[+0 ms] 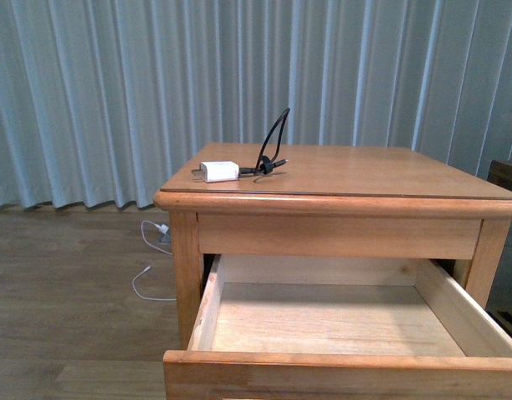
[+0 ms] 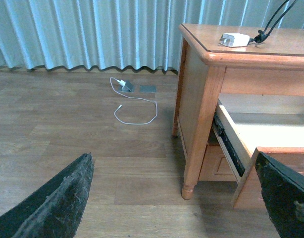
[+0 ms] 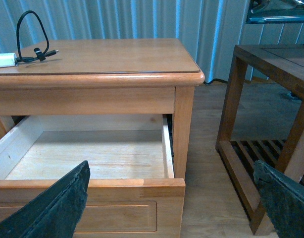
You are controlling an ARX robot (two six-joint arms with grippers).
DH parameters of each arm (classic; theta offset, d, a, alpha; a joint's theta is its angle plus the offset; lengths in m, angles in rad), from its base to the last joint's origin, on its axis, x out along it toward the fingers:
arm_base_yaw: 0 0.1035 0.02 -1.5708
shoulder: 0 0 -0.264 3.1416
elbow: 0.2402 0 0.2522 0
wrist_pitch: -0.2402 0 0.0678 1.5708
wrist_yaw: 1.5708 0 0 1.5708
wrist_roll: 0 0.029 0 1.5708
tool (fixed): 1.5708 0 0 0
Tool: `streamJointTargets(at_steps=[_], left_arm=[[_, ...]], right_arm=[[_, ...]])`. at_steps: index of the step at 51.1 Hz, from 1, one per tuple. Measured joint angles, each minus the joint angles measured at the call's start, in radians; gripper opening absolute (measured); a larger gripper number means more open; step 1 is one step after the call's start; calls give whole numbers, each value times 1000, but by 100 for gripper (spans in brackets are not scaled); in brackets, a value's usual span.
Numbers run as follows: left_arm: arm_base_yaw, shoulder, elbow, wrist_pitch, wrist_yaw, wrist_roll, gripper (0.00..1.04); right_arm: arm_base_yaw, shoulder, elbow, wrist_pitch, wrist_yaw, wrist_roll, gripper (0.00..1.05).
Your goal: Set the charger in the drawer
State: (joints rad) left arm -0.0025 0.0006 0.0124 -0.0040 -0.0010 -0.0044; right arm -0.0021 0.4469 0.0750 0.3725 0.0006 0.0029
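Note:
The charger (image 1: 219, 171) is a small white block lying on the nightstand top near its left front corner, with its black cable (image 1: 273, 143) looped upright beside it. It also shows in the left wrist view (image 2: 234, 39), and only its edge in the right wrist view (image 3: 2, 60). The drawer (image 1: 339, 364) under the top stands pulled out, and nothing lies in it. My left gripper (image 2: 173, 163) hangs open low over the floor, left of the nightstand. Open too, my right gripper (image 3: 171, 168) is in front of the drawer's right corner (image 3: 164, 191). Neither arm shows in the front view.
A thin white cable (image 2: 134, 106) with a small plug lies on the wood floor left of the nightstand. A dark wooden side table (image 3: 271, 99) with a slatted lower shelf stands close to the nightstand's right. Pale curtains hang behind.

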Motion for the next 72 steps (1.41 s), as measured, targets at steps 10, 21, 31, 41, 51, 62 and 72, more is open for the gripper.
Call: streamJointTargets(at_steps=[10,21,31,41,51,62,72], left_arm=[[-90,95,21,-18,-226,-68,99],[-224,581,193,203,-262,-95,99],[-280,1050,486,372,-252,-77,99],[-311,1488,882,375,-243,-75,99],[-333,1748,1191,304,-306,-99,99],[-349,1962,1455,258,-330,-105,99],[-353,2155,1717,205,-313,-65,99]], right_arm=[[0,0,0,0,0,0,97],[0,0,0,0,0,0,97],[0,0,0,0,0,0,97],[0,0,0,0,0,0,97],[0,0,0,0,0,0,97],[0,0,0,0,0,0,97],[0,0,0,0,0,0,97]])
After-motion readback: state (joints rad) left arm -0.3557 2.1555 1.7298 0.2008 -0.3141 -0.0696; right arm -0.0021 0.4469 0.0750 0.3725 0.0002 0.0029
